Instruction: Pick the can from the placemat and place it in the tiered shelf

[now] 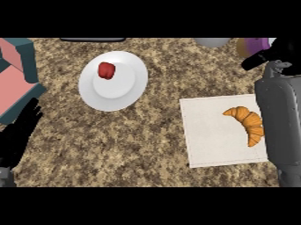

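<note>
1. You see the right hand at the view's upper right corner, beyond the far right corner of the placemat.
2. The can shows only as a tan and purple patch against the left side of that hand, off the placemat and well apart from the tiered shelf.
3. You cannot tell whether the right hand grasps the can or merely lies against it; the black hand covers the can's right side.
4. The can's top is cut off at the view's upper edge, so its shape is hard to make out.
5. The right forearm covers the placemat's right edge and lies just beside the croissant on it.
6. Your left hand rests at the lower left edge, released, fingers straight and pointing up, just below the shelf.
7. The shelf, teal with pink levels, is cut off by the left edge.
8. A white plate carrying a small red item lies between shelf and placemat.
9. A grey round thing is cut off at the top edge.
</note>
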Robot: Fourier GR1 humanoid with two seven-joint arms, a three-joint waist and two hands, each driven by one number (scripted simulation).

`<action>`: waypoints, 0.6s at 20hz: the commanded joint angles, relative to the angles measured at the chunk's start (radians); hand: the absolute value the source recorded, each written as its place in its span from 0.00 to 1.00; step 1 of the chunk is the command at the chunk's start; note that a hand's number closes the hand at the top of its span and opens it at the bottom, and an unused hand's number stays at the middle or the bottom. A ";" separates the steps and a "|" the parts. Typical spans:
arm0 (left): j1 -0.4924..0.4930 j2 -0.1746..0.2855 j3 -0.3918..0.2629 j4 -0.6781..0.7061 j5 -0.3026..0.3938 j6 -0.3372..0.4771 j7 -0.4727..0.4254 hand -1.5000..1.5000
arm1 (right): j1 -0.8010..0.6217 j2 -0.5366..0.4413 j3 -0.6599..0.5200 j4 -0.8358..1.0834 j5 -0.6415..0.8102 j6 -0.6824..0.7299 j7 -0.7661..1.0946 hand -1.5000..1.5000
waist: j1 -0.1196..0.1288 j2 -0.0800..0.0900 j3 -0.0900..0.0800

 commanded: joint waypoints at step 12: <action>0.044 -0.010 0.019 -0.020 -0.004 -0.011 -0.012 0.50 | -0.316 -0.021 -0.064 -0.123 0.141 0.037 0.184 1.00 | -0.012 -0.005 0.000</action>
